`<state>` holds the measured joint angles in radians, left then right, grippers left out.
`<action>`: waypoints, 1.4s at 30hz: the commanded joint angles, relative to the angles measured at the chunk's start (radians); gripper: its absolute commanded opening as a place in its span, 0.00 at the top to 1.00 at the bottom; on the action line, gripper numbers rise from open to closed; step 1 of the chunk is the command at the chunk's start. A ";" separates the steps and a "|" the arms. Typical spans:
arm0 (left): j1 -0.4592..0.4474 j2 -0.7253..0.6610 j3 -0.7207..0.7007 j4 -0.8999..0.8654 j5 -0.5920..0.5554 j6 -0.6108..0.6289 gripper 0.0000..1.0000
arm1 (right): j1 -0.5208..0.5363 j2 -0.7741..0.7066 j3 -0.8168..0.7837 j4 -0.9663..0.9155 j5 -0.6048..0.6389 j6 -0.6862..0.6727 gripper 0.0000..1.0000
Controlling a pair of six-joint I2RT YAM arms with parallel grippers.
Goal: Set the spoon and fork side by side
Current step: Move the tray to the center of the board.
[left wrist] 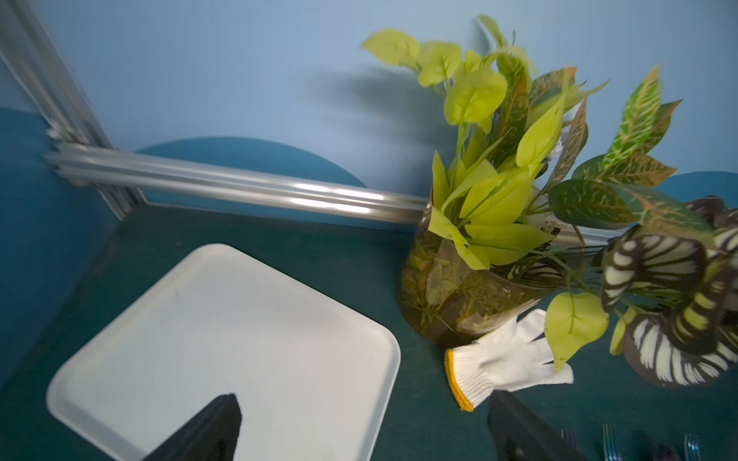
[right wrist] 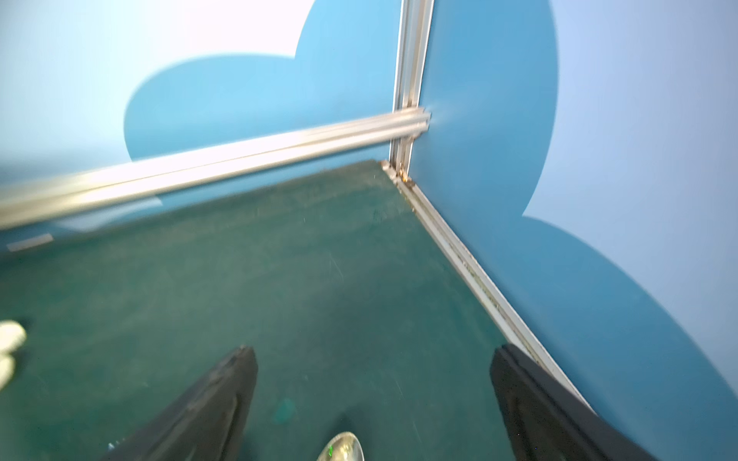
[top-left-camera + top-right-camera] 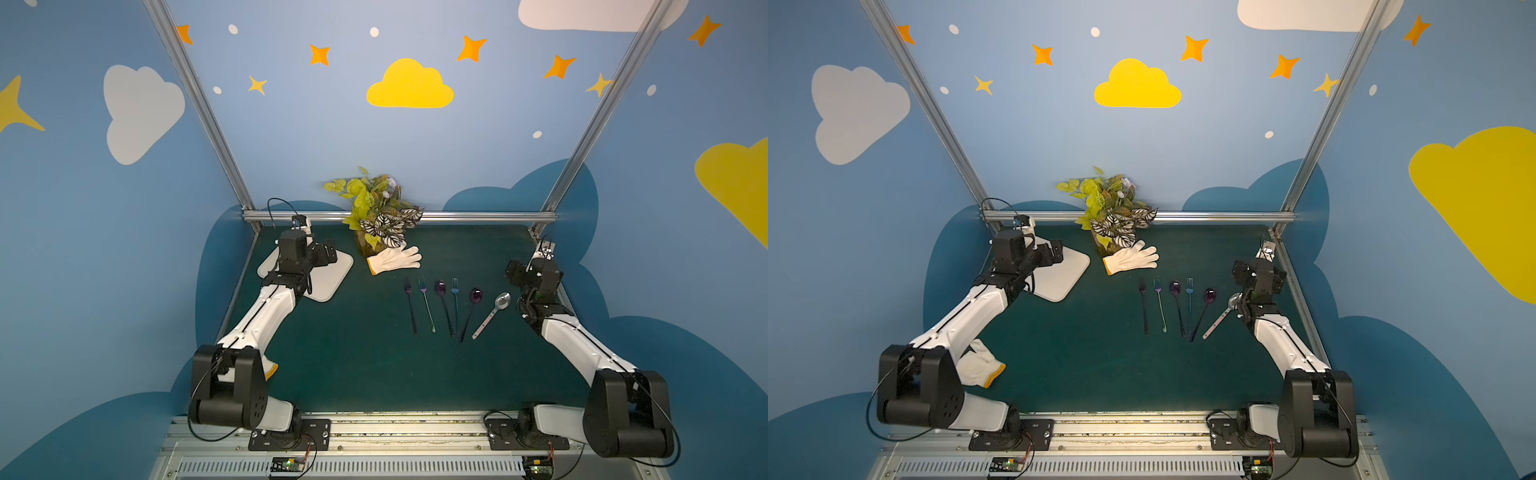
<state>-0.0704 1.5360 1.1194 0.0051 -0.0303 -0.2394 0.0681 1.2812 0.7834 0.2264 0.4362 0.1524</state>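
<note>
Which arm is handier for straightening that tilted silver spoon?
Right. The right gripper, open, hangs right by the bowl of the silver spoon; the left gripper is far off, over the white tray.

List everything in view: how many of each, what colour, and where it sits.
forks: three; dark, iridescent and blue; in a row at mid-table
spoons: three; two purple, one silver; in the same row, with the silver one tilted at the right end
gloves: two; white with orange cuffs; one beside the plant, one under the left arm near the front
tray: one; white; far left
plant: one; green and striped leaves in a clear vase; far centre
table: one; dark green
left gripper: one; black; open above the tray
right gripper: one; black; open near the silver spoon
</note>
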 commanded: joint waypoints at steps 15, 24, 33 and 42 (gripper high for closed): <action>-0.028 0.381 0.127 -0.384 0.362 -0.257 0.00 | -0.008 -0.066 0.095 -0.687 -0.237 0.201 0.03; -0.168 0.134 -0.203 -0.435 0.386 -0.327 0.00 | -0.008 -0.077 0.087 -0.710 -0.327 0.189 0.04; -0.491 -0.125 -0.393 -0.523 0.334 -0.452 0.00 | -0.001 -0.070 0.090 -0.796 -0.411 0.240 0.07; -0.522 -0.370 -0.270 -0.710 0.126 -0.425 0.00 | 0.142 -0.069 0.088 -0.895 -0.576 0.426 0.21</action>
<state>-0.5930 1.2358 0.7662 -0.5926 0.2184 -0.6880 0.1516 1.2190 0.8776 -0.6086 -0.0383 0.4744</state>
